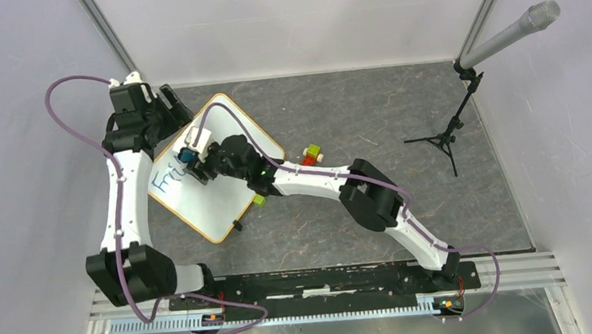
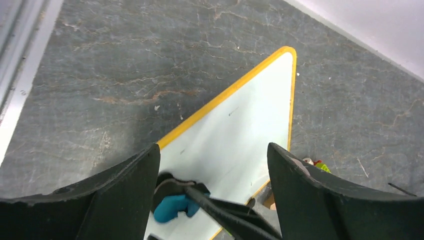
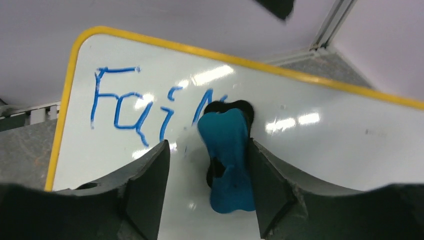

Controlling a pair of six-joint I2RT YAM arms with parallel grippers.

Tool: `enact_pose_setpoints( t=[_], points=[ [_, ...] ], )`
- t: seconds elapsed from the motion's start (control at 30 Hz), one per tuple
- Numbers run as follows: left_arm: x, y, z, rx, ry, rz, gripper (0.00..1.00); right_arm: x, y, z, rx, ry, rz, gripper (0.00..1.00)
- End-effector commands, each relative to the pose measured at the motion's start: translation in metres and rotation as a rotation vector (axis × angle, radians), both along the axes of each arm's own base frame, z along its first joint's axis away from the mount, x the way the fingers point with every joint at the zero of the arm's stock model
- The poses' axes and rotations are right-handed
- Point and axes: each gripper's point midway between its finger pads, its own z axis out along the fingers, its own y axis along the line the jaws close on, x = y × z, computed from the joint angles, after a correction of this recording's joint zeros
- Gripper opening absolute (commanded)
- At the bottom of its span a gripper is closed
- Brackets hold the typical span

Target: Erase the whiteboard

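Nearest the left wrist camera, the left gripper [image 2: 214,150] hangs over the far-left part of the whiteboard [image 2: 240,125] with its dark fingers [image 2: 125,195] spread wide and nothing between them. From above, this gripper sits at the board's rear-left edge. The whiteboard stands tilted above the grey table [image 1: 368,105], in its left rear part, turned diagonally so that one rounded corner points toward the back wall; its yellow-orange rim shows all round and a small black clip [image 1: 237,224] sits on the near edge. Blue handwriting [image 3: 130,107] runs across the board's left end. Just right of those letters a blue eraser [image 3: 227,150] rests on the white surface, its dark underside over the last strokes. The right gripper [image 3: 209,145] straddles the eraser with its jaws parted: the right finger touches the eraser's side, while a gap shows between the left finger and the eraser, so it is not pinched. Past the board's right edge a green block [image 1: 258,199] lies beside the right forearm, and a few coloured blocks [image 1: 312,153] sit a little farther right. Well apart, at the table's far right, stands a microphone stand [image 1: 453,127].
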Motion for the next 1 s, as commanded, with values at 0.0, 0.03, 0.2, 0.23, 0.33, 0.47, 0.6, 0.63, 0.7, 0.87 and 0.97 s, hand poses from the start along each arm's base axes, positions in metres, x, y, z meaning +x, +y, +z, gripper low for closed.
enact_pose_setpoints(
  t=[0.0,0.03,0.2,0.23,0.33,0.47,0.6,0.63,0.7,0.87,0.97],
  points=[
    [-0.033,0.006,0.029,0.017,-0.041,0.078,0.85,0.002,-0.034,0.054,0.082,0.003,-0.026,0.68],
    [-0.041,0.006,0.025,0.016,-0.018,0.084,0.85,0.008,-0.048,0.06,0.093,0.016,-0.05,0.71],
    [-0.084,-0.004,0.012,-0.01,0.055,0.08,0.83,0.031,-0.123,0.047,0.119,0.101,-0.163,0.78],
    [-0.091,-0.008,0.009,-0.014,0.067,0.073,0.81,0.031,-0.135,0.047,0.119,0.092,-0.176,0.8],
    [-0.108,-0.015,-0.003,-0.019,0.095,0.062,0.79,0.036,-0.164,0.022,0.034,0.076,-0.233,0.81],
    [-0.122,-0.017,-0.02,0.004,0.161,0.091,0.73,0.019,-0.179,-0.011,-0.084,0.072,-0.187,0.79],
    [-0.124,-0.028,-0.025,0.012,0.183,0.077,0.7,0.004,-0.214,-0.052,-0.149,0.139,-0.249,0.78],
    [-0.124,-0.032,-0.024,0.03,0.179,0.072,0.7,-0.001,-0.223,-0.069,-0.167,0.177,-0.269,0.78],
    [-0.121,-0.037,-0.025,0.067,0.179,0.086,0.7,-0.007,-0.234,-0.088,-0.163,0.252,-0.315,0.77],
    [-0.114,-0.045,-0.03,0.12,0.215,0.146,0.7,-0.003,-0.231,-0.101,-0.295,0.285,-0.314,0.65],
    [-0.111,-0.042,-0.026,0.134,0.198,0.201,0.7,-0.003,-0.23,-0.106,-0.325,0.252,-0.29,0.61]
  ],
)
